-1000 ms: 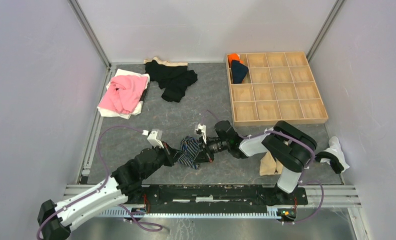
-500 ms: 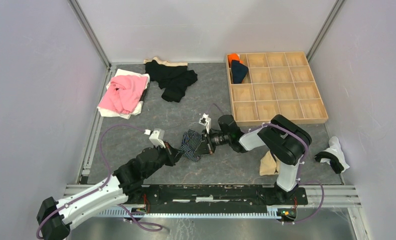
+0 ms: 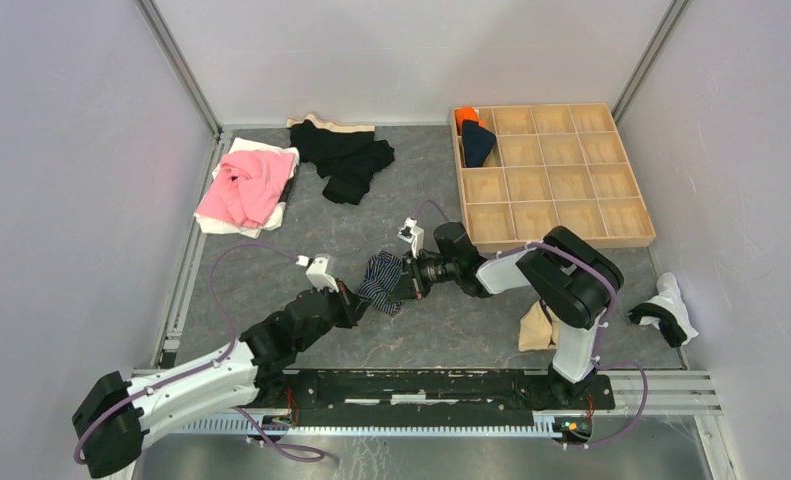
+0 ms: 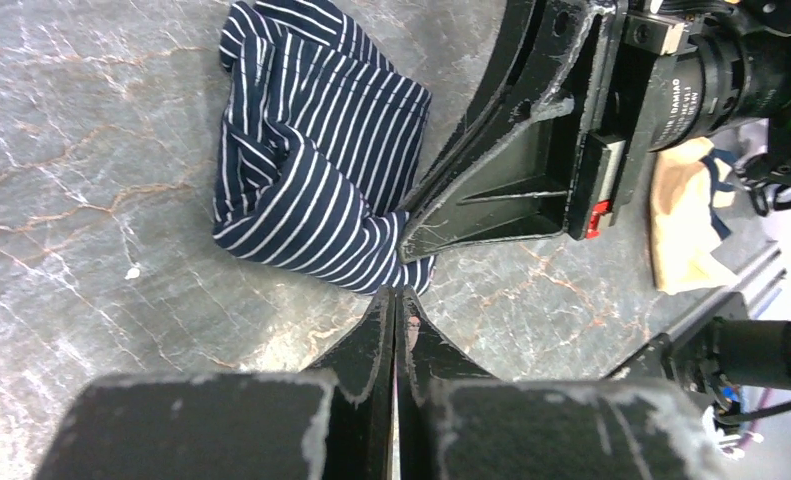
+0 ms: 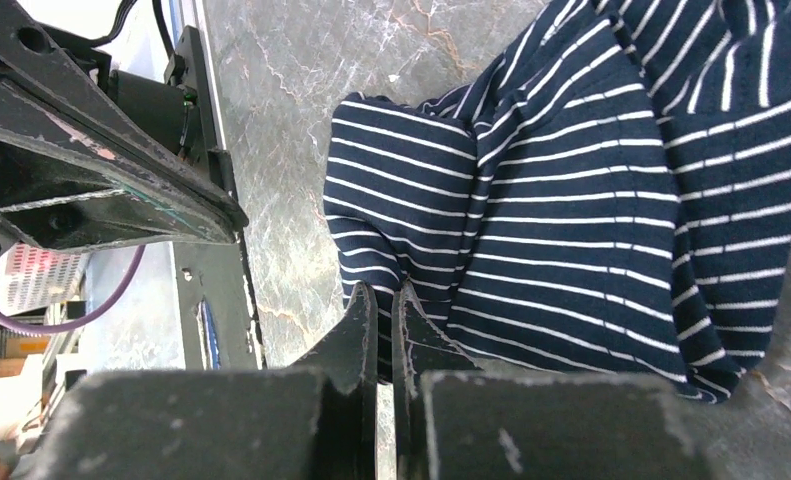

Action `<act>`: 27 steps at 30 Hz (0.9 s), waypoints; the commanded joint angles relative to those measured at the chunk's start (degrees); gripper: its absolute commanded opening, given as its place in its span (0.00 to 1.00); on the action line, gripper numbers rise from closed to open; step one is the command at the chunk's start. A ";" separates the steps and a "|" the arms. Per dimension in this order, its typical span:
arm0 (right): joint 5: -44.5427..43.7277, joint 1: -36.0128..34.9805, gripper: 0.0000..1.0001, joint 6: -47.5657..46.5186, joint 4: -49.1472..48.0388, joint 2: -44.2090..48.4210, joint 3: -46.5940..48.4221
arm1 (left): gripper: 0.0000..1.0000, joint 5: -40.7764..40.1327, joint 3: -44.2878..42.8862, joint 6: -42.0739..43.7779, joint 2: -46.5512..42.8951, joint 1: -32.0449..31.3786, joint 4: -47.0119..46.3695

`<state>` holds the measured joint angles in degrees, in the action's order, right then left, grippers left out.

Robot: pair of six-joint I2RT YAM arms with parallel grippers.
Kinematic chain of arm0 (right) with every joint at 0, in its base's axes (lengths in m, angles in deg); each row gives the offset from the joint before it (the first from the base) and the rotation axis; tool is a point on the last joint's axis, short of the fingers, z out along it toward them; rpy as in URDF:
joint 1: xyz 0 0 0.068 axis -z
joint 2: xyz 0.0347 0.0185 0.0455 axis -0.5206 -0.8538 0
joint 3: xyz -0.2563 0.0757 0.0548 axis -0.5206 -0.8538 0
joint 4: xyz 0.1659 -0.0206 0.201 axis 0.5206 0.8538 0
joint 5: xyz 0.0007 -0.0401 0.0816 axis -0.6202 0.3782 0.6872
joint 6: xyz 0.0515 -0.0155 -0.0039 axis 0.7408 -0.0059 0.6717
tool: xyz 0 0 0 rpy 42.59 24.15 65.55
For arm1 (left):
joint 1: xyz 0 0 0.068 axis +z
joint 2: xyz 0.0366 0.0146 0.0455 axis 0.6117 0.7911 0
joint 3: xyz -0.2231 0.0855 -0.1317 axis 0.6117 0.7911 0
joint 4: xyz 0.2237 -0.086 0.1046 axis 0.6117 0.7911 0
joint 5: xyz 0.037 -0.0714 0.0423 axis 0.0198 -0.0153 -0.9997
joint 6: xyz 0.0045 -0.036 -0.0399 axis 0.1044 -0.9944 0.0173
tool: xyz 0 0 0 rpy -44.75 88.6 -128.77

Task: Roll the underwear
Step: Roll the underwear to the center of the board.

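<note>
Pale lilac walls (image 3: 401,50), grey marbled tabletop (image 3: 301,250), even light.

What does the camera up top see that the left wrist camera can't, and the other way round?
Only the top view shows the pink garment, the black garments, the wooden tray and the white underwear. Only the left wrist view shows up close that the left pincer is shut, its tips at the cloth's edge. Both show the striped underwear, the right pincer beside it, and a beige cloth.

Wooden tray (image 3: 571,183), pink garment (image 3: 243,187) (far left)
</note>
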<state>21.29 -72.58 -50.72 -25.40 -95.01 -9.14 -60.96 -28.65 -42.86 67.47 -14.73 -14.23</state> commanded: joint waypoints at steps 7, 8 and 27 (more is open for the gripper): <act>0.67 1.89 0.00 2.33 2.83 -1.64 -2.03 | 0.02 -2.78 -11.41 9.04 9.98 2.67 -3.66; 2.20 1.91 0.00 3.17 1.99 -1.55 -2.46 | 0.02 -2.32 -11.82 9.10 10.80 2.93 -3.80; 15.08 -0.52 0.00 5.04 1.56 -1.91 -5.00 | 0.02 2.42 -6.84 6.85 5.45 3.05 -3.92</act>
<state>35.95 -73.00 -46.66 -23.98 -95.06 -14.14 -60.74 -36.21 -36.94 73.90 -11.87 -16.70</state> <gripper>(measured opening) 0.025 0.026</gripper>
